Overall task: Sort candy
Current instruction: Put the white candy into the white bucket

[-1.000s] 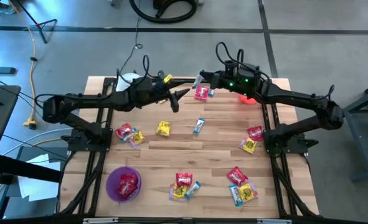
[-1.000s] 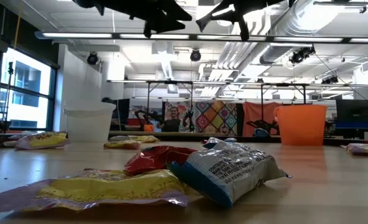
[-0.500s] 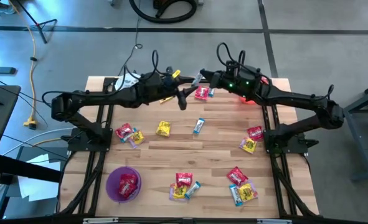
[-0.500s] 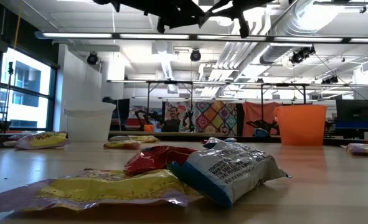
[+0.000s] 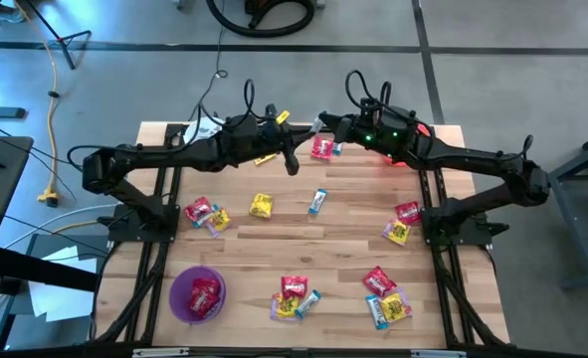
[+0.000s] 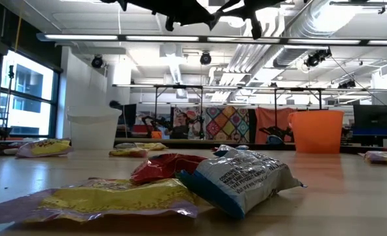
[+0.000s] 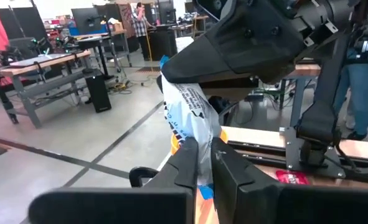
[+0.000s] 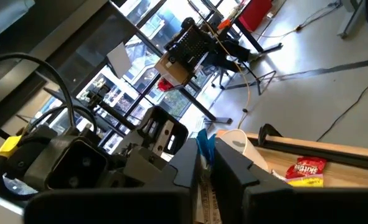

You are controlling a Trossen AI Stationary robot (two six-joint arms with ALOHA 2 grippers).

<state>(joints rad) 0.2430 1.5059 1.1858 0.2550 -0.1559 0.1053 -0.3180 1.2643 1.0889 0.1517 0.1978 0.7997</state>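
The left pincer (image 7: 202,163) has moved across to the right pincer (image 8: 203,163) and closed on its blue candy (image 7: 187,112)

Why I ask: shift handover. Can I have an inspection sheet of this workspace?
Surface: wooden table.
Job's things: red, yellow and light-blue candy scattered; red pieces in the purple bucket; white bucket and orange bucket on the far side.
Clutter: nothing seen.
Grippers: left gripper and right gripper meet above the far side, fingers of both shut on one light-blue candy.
Cables: yellow cable on the floor.
Surroundings: workbenches, a person.
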